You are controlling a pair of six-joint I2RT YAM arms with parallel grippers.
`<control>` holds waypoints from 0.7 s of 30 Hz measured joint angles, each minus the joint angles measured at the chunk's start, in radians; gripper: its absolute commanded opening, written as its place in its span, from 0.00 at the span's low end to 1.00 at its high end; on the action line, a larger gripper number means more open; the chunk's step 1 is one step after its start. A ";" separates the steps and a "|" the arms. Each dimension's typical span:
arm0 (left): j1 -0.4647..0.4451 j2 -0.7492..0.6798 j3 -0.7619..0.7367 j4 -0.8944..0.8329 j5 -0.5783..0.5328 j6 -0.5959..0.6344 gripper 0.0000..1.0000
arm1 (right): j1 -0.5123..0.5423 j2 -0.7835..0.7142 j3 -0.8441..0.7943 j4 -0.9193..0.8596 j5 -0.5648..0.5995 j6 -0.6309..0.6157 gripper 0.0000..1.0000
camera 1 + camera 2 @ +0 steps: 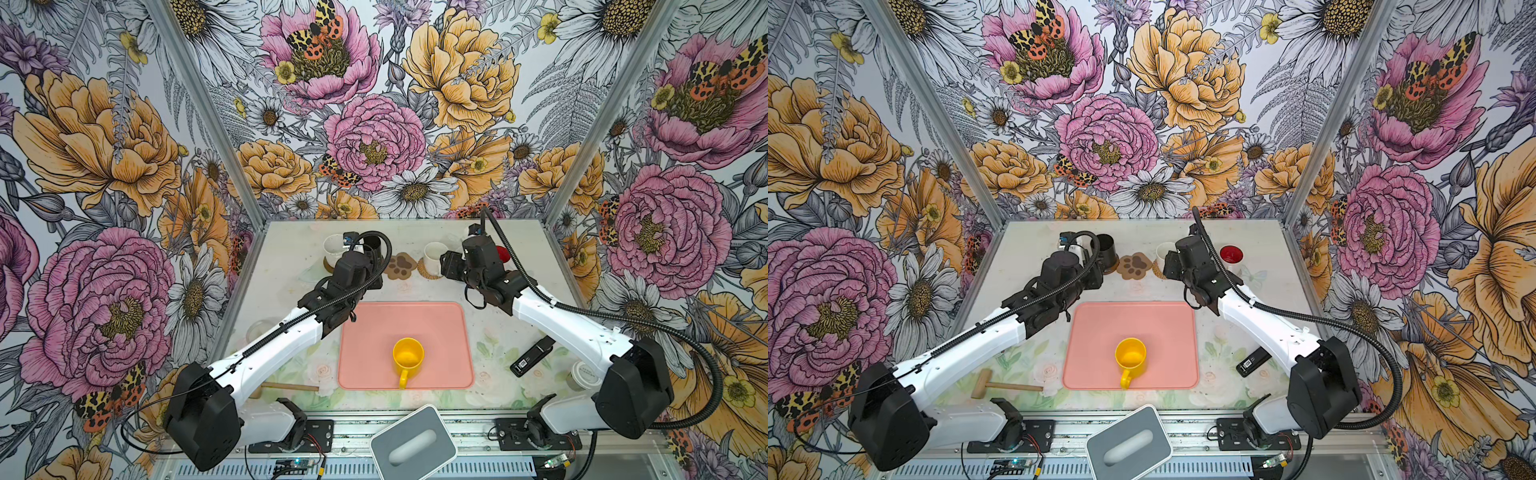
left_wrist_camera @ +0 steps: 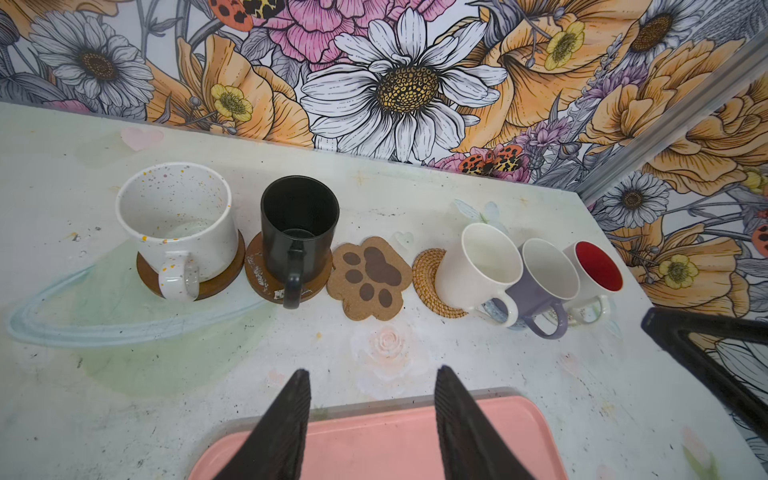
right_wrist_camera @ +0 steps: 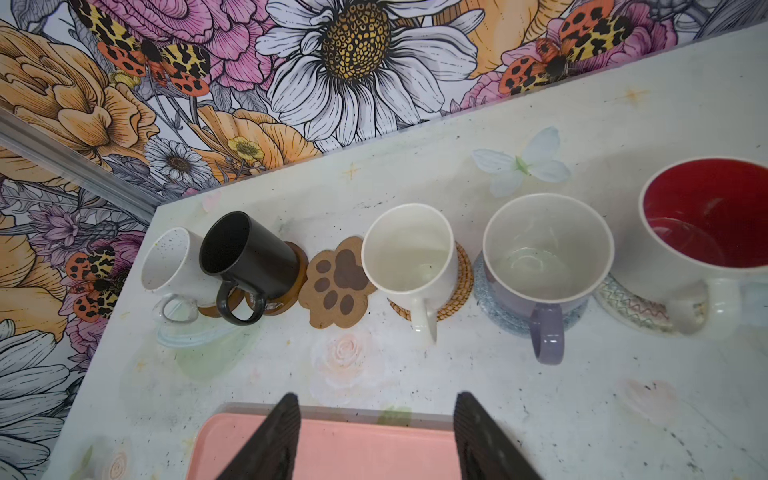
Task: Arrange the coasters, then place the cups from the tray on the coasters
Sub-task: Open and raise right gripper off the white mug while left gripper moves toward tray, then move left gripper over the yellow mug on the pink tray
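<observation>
A yellow cup stands alone on the salmon-pink tray, handle toward the front. Along the back, a speckled white cup and a black cup each sit on a brown disc coaster. The paw-print coaster is bare. A cream cup sits on the rattan coaster, a lavender cup on the grey-blue one, and a red-inside cup on the lacy one. My left gripper and right gripper hover open and empty over the tray's far edge.
A wooden mallet lies front left. A grey box with an oval slot sits at the front edge. A black device and a white-lidded jar are front right. The right arm shows beside the left gripper.
</observation>
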 measured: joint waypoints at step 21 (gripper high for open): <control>-0.126 -0.129 -0.050 -0.152 -0.007 -0.063 0.50 | -0.023 -0.024 -0.064 0.050 -0.031 0.000 0.62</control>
